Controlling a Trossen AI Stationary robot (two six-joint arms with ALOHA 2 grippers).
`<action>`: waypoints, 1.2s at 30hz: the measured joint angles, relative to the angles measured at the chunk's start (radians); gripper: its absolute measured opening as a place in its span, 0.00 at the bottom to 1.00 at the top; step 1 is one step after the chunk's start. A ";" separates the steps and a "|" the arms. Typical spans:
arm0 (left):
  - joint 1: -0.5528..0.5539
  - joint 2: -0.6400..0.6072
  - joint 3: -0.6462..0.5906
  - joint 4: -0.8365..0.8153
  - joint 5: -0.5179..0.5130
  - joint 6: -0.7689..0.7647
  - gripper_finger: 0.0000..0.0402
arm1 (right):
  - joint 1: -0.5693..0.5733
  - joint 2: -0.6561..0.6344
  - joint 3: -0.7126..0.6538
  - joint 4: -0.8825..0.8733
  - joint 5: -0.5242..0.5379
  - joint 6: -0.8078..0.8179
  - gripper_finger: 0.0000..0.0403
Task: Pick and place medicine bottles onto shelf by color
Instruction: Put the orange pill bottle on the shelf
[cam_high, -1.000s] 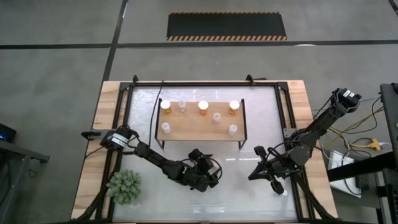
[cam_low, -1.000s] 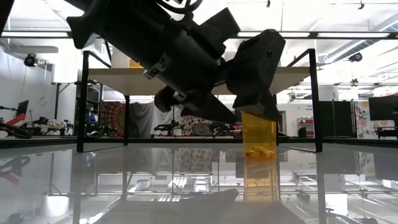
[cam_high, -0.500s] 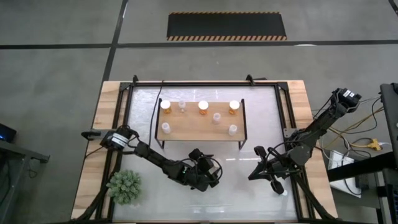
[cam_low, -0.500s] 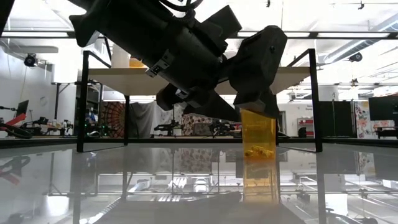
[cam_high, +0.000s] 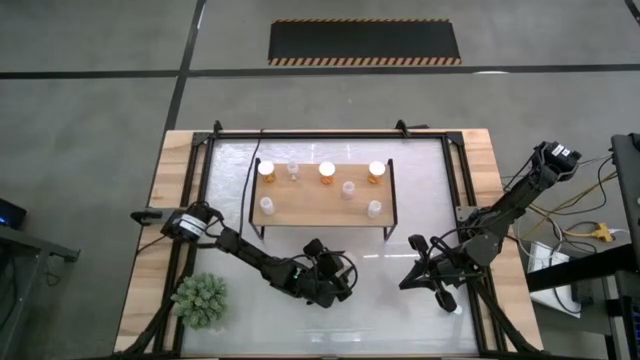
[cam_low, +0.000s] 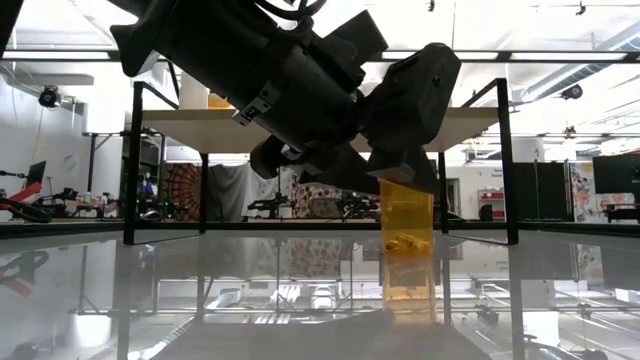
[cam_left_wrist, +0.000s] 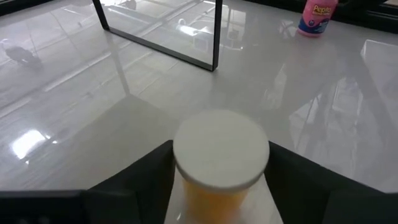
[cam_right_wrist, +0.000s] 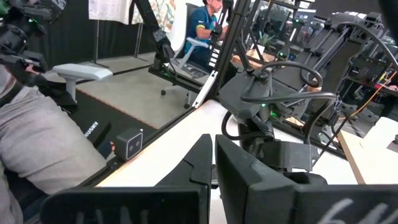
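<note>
You're about to grip the white-capped orange medicine bottle (cam_left_wrist: 221, 163) in the left gripper (cam_high: 330, 283), jaws still closing on it, just in front of the low light-wood shelf (cam_high: 318, 199), right gripper (cam_high: 428, 272) idling closed beside; a lift that's too low risks clipping the shelf edge.

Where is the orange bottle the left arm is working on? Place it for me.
The orange bottle stands on the table in front of the shelf, between the left gripper's fingers, near the table's middle in the high view.
</note>
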 joint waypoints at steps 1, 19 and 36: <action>0.000 0.000 0.000 0.000 0.000 0.000 0.52 | 0.000 0.000 0.000 0.000 0.000 0.000 0.03; -0.031 -0.038 0.035 -0.001 0.002 0.051 0.45 | 0.000 0.000 0.000 -0.002 0.000 0.000 0.03; 0.022 -0.416 0.060 -0.311 -0.315 0.157 0.44 | 0.000 0.000 0.000 -0.010 0.000 0.015 0.03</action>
